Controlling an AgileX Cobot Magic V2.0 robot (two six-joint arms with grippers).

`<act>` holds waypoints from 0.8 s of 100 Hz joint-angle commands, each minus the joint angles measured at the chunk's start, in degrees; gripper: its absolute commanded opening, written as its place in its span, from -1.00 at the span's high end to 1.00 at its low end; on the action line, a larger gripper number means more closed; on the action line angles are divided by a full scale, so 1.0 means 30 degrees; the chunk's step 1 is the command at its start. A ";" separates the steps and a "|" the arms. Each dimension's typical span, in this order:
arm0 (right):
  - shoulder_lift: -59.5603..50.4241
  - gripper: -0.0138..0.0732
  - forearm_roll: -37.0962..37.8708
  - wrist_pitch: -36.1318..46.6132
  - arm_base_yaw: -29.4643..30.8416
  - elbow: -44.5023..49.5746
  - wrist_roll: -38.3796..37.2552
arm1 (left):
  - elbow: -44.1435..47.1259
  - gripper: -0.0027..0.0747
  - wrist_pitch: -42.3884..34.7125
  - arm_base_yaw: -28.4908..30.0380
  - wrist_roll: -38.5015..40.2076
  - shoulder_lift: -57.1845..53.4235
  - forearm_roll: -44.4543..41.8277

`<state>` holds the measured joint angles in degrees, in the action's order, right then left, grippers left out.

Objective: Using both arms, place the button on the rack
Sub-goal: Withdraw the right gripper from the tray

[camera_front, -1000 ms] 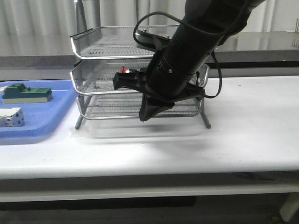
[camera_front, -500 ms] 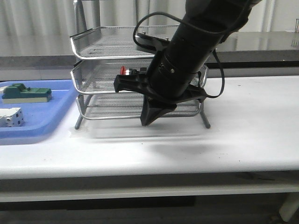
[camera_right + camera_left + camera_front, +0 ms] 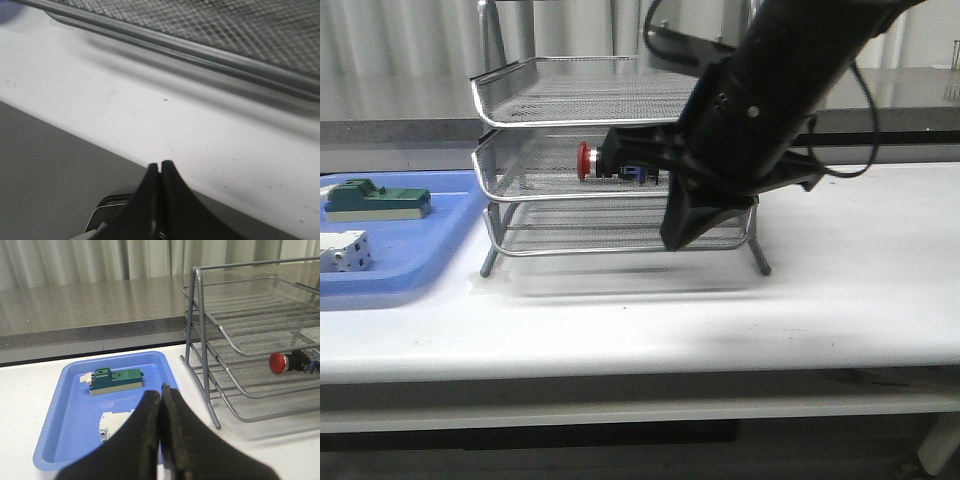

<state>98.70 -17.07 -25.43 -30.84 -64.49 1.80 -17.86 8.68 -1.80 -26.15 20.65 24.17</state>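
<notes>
The button (image 3: pixel 588 160), with red head and black body, lies on its side in the middle tier of the silver wire rack (image 3: pixel 520 100). It also shows in the left wrist view (image 3: pixel 278 362), inside the rack (image 3: pixel 240 315). My right gripper (image 3: pixel 671 243) is shut and empty. It points down in front of the rack's lower right, apart from the button. Its wrist view shows the shut tips (image 3: pixel 160 164) over the white table edge and the rack's mesh (image 3: pixel 225 20). My left gripper (image 3: pixel 161 390) is shut and empty above the blue tray, out of the front view.
A flat blue tray (image 3: pixel 410 250) lies left of the rack and holds a green block (image 3: pixel 375 198) and a white box (image 3: pixel 345 250). All three show in the left wrist view: tray (image 3: pixel 75 430), block (image 3: pixel 116 380), box (image 3: pixel 116 422). A grey counter runs behind the table.
My right arm has moved right and slightly up, away from the button. The button now shows more in the middle tier. The tray and its parts have not moved.
</notes>
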 commanded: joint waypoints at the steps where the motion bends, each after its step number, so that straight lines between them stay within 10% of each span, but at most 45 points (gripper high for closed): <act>1: -0.2402 0.84 0.0398 0.1283 0.0618 0.0790 0.0194 | -0.0522 0.98 -0.1353 0.0046 0.0195 0.0116 0.0229; 80: -1.7924 0.84 0.2865 0.2229 0.7356 0.9158 0.0194 | -0.0522 0.98 -0.1353 0.0046 0.0195 0.0116 0.0229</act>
<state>49.62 -9.19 -22.32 -9.52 -37.19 1.80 -17.86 8.68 -1.80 -26.15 20.65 24.17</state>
